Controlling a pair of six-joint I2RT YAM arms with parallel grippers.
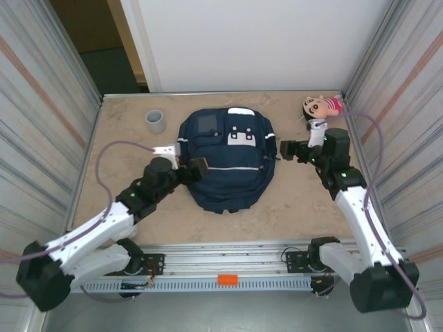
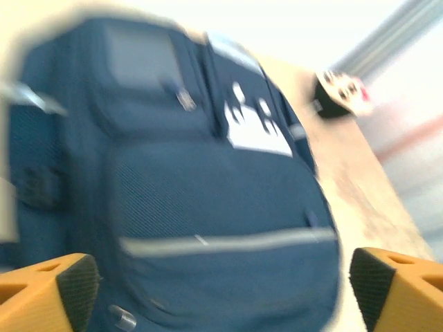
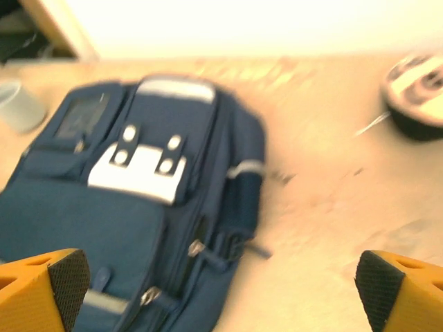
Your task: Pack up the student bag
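Student bag (image 1: 227, 159) lies flat, front side up, mid worktop (image 1: 291, 207), top end toward the far wall, btwn the two arms. Left pincer (image 1: 199, 168) is at the bag's left edge, jaws wide apart, gripping nothing; wrist view shows its yellow fingers (image 2: 62, 290) spread either side of the lower front pocket, tho whether they touch the fabric I can't tell (pic blurred). Right pincer (image 1: 287, 150) sits just beside the bag's right edge, also wide open and empty, w/ bare worktop under it. Bag looks shut: no gaping compartment, no lining showing, front pockets flat, zip pulls lying down as far as the blur allows. What's inside, if anything, can't be seen. Grey cup (image 1: 155, 120) stands near the bag's far-left corner and a doll (image 1: 322, 106) lies by the far-right wall, both outside the bag. My read: either packing is done and both arms are letting go, or, if cup and doll are meant to go in, opening and loading are all left to do.
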